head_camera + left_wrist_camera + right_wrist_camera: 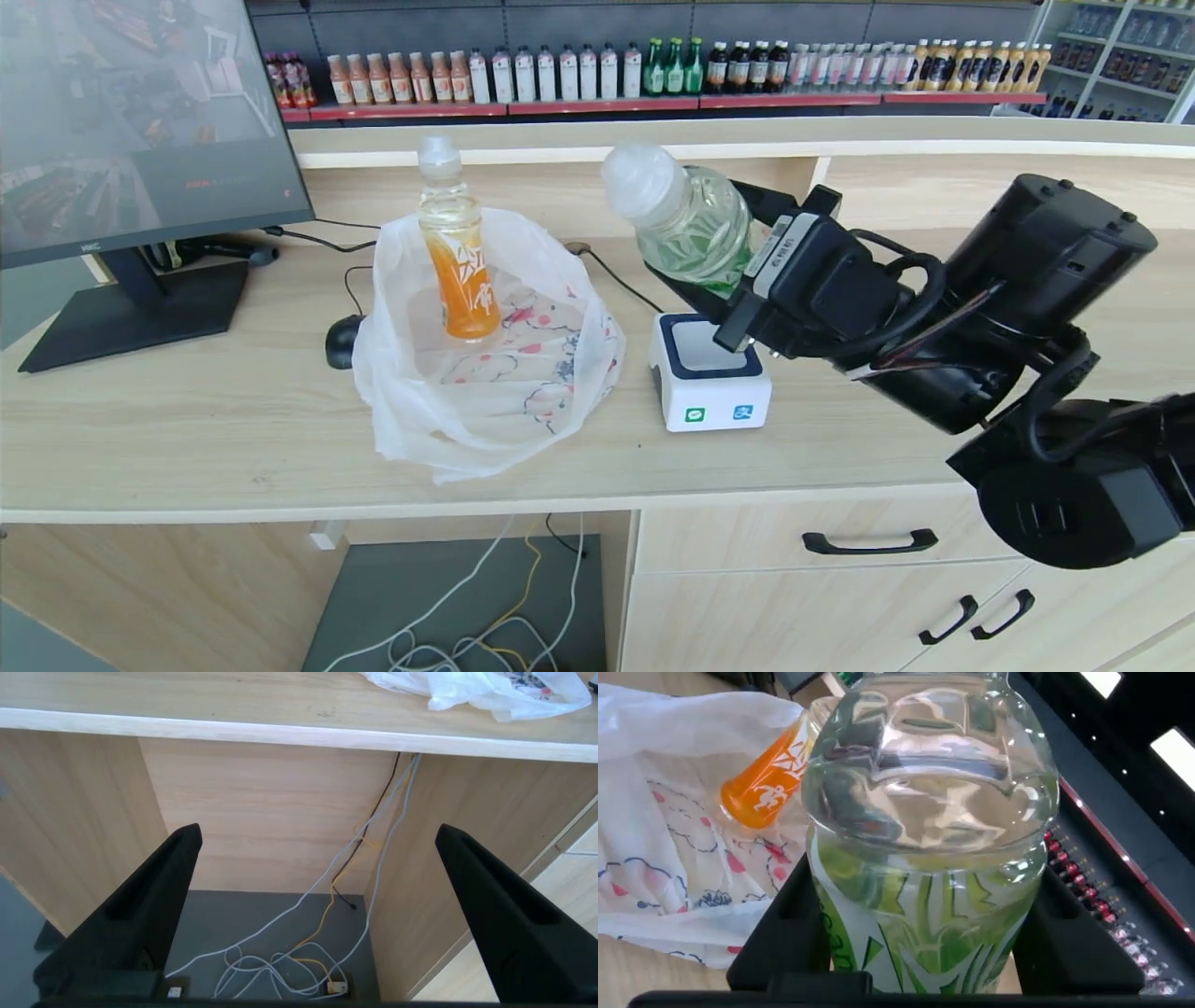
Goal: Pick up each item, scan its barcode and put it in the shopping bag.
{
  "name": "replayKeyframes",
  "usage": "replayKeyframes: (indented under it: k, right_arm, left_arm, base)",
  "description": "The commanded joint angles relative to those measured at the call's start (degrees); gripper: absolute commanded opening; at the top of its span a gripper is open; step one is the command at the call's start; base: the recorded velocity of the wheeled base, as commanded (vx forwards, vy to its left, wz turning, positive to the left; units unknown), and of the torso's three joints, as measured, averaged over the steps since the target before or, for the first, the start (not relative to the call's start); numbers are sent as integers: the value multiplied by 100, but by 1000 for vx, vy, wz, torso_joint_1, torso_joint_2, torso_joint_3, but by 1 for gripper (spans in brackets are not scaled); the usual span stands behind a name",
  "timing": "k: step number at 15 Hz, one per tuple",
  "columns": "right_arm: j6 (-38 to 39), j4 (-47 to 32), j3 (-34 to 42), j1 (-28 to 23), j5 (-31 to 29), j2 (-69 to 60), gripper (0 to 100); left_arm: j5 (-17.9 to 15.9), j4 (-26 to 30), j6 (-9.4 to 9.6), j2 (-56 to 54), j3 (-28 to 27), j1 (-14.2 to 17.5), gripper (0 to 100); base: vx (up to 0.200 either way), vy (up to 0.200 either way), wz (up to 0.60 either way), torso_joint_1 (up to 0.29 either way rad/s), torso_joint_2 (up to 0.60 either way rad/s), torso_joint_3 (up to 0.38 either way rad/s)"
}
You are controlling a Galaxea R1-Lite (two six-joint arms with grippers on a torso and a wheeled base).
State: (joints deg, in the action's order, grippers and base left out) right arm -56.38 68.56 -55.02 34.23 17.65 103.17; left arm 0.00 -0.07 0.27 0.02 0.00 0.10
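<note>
My right gripper [719,247] is shut on a clear bottle with a green label [686,219], held tilted in the air just above and behind the white barcode scanner [709,383]. In the right wrist view the green-label bottle [924,849] sits between the black fingers [785,905]. An orange-label bottle [455,247] stands upright inside the white plastic shopping bag [485,373], to the scanner's left; the same orange-label bottle [775,779] and bag [663,831] lie beyond the held one. My left gripper [318,915] hangs open below the counter edge, holding nothing.
A monitor [140,121] on its stand occupies the counter's left end, with a black mouse [342,342] and cables beside the bag. A raised ledge [747,135] runs behind the counter, shelves of drinks beyond. Drawers [868,541] and loose cables [308,943] lie under the counter.
</note>
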Motion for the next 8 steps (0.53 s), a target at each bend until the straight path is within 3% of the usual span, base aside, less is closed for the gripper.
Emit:
replayKeyframes:
  k: [1, 5, 8]
  right_arm:
    - [4, -62, -62, -101, 186, -34, 0]
    - [-66, -71, -53, -321, 907, 89, 0]
    - [-127, -71, -35, -321, 1039, 116, 0]
  left_arm:
    - [0, -1, 0, -2, 0, -1, 100]
    - [0, -1, 0, -2, 0, -1, 100]
    - [0, -1, 0, -2, 0, -1, 100]
  base:
    - [0, 0, 0, 0, 0, 0]
    - [0, 0, 0, 0, 0, 0]
    - [0, 0, 0, 0, 0, 0]
